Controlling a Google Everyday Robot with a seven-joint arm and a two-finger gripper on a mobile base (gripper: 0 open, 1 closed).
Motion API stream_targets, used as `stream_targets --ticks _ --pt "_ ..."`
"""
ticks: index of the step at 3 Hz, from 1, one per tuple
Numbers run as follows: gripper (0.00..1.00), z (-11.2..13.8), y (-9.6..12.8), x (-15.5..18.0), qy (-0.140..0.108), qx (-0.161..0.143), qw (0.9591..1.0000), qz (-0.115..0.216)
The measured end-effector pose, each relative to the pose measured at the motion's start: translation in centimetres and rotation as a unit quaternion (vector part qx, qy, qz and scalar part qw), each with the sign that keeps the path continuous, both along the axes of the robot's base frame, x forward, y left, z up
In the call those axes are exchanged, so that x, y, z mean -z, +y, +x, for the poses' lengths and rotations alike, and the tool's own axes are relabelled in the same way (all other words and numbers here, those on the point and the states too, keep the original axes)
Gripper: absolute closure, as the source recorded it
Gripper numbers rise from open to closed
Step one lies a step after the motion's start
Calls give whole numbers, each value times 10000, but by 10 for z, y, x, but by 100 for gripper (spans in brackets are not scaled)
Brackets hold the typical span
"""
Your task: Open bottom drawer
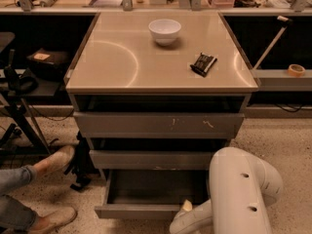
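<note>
The bottom drawer (141, 210) of the three stands pulled out at floor level, its slim grey-brown front forward and its shallow box (151, 186) showing inside. Above it are the mid-sized front (151, 159) and the tall front with pale scratches (158, 125). My white arm (241, 191) reaches down at the lower right. The gripper (186, 207) is at the right end of the bottom drawer's front, mostly hidden behind the arm.
A white bowl (165, 31) and a small black object (203, 64) lie on the cabinet's beige top (117, 57). A person's legs and shoes (48, 165) are on the floor at the left, beside a black stand (19, 111). A tape roll (295, 69) sits on the right shelf.
</note>
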State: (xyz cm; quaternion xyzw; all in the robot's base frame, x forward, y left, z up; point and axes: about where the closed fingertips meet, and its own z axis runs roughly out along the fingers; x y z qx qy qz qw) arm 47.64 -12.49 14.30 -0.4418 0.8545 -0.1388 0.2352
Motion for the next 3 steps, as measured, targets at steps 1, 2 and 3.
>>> stream_targets --ticks 1,2,3 --pt "100 0 0 -3 1 1 10000 1" --pt "100 -6 0 -4 60 87 9999 29" --pt "100 -7 0 -6 61 87 9999 29"
